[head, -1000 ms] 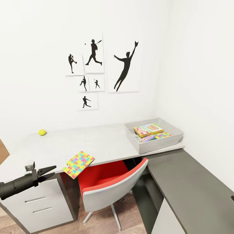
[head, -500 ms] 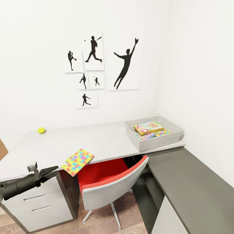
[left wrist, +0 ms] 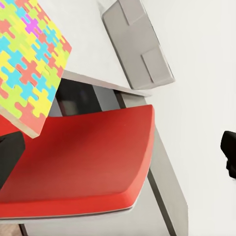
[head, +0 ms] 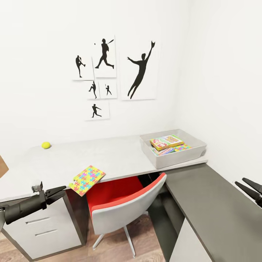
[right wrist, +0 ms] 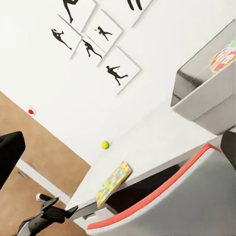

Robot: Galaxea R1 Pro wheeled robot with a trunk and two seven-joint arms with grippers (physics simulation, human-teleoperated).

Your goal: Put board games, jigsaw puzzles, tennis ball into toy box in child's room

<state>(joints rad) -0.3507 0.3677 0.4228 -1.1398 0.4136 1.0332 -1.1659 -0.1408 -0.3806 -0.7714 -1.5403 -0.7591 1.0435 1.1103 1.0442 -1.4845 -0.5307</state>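
Puzzle [head: 87,180] lies at the table's [head: 116,158] front edge, overhanging a red chair [head: 123,203]. Ball [head: 46,145] sits far back. Toy box [head: 174,149] holds colourful boxes. Left gripper [head: 58,191] and right gripper [head: 249,186] are spread, empty.

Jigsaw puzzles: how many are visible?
2: one puzzle overhanging the desk's front edge; another in the toy box, under a board game. Others may be hidden.

Bright, flat, even light all over – no clear source, white wall [head: 43,32] nearly blown out. Soft shadow under the desk [head: 109,156] toward 6 o'clock. Sharp render, no blur – slight wide-angle stretch at edges
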